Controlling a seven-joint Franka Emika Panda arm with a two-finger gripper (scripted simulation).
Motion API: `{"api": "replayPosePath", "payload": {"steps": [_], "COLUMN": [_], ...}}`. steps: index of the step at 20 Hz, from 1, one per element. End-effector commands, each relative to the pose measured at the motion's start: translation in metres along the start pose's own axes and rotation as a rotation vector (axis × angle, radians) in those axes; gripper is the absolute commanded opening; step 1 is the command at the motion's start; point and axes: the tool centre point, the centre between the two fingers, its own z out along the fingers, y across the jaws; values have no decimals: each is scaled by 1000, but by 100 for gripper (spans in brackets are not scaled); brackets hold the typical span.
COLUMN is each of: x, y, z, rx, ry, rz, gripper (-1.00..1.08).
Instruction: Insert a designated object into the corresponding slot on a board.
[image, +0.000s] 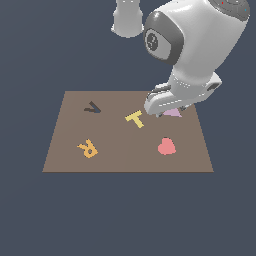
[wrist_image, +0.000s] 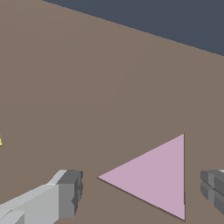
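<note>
Triangle piece, pale lilac, lies flat on the brown board directly beneath the jaws, mostly hidden by the arm's hand in the exterior view. On that view's left of the jaws sit the yellow T, the orange R and, further off, the dark V-shaped slot. The red-pink heart lies nearer the camera than the jaws.

Wrist view: the triangle piece rests between the two fingertips, one on each side. The jaws are spread, with a gap between each pad and the piece. Board surface fills the area ahead.
</note>
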Motion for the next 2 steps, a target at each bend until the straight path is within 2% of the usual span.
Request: {"api": "replayPosePath", "payload": {"steps": [1,2], "x": [0,0], "y": [0,0], "z": [0,0], "rx": [0,0], "ry": [0,0], "rz": [0,0], "gripper": [100,100]}}
